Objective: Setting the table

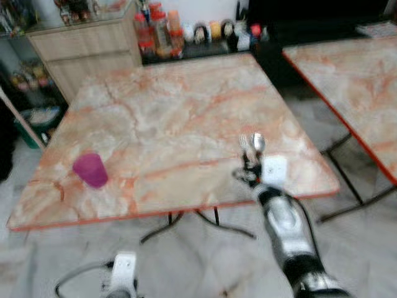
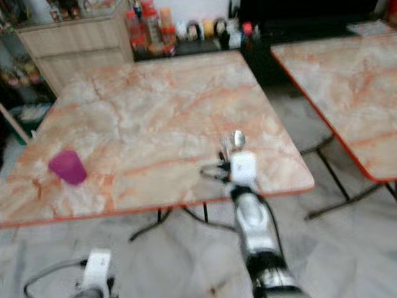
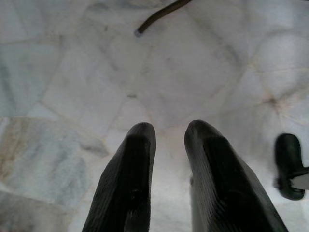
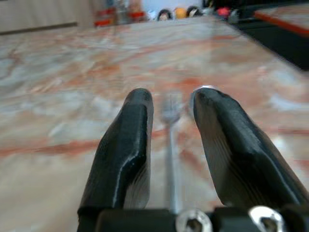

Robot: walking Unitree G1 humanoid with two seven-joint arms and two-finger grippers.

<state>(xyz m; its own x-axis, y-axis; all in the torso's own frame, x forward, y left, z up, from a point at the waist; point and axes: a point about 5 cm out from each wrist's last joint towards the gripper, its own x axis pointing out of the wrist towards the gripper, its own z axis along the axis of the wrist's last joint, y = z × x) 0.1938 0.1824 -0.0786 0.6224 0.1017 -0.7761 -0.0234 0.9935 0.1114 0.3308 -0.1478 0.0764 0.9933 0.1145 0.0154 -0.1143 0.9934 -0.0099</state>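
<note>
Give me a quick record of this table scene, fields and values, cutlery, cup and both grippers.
table: marble-pattern top with an orange rim
cup: purple, upright near the table's front left edge
fork: lying on the table near the front right
spoon: lying just right of the fork
right gripper: low over the table, fingers apart on either side of the fork, not closed on it
left gripper: hanging idle over the pale floor, fingers apart
second table: to the right

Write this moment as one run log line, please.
task: setting table | right gripper: over table near edge, fork between open fingers, spoon beside | left gripper: idle above floor | cup: on table, left side
</note>
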